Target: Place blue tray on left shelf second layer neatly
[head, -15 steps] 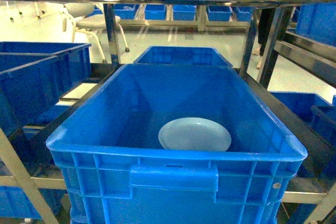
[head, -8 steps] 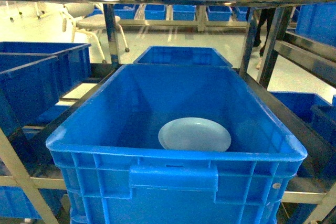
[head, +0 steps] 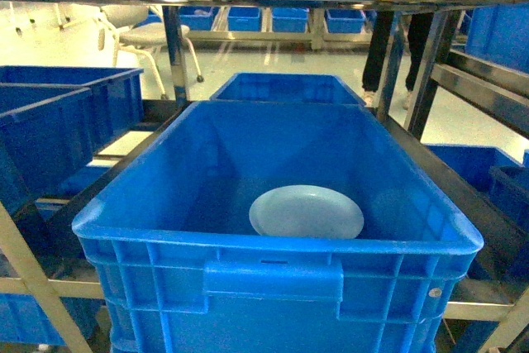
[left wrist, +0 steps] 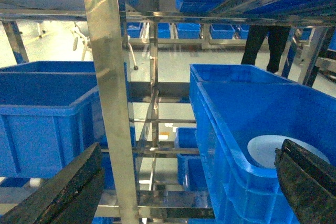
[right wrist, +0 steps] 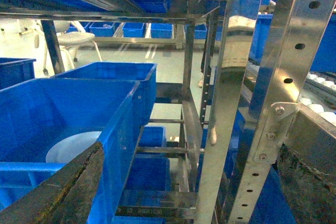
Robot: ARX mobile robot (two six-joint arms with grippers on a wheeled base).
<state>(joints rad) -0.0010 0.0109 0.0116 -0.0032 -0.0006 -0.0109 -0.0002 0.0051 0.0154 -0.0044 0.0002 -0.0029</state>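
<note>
While the white plate [head: 307, 212] lies flat on the floor of the big blue crate [head: 273, 266] ahead of me, my left gripper [left wrist: 173, 182] and right gripper [right wrist: 189, 182] hang spread wide and empty on either side of it.

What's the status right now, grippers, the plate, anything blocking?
Left gripper open, right gripper open, both empty. White plate flat in the big blue crate. Crate walls surround it; steel post near left gripper.
</note>
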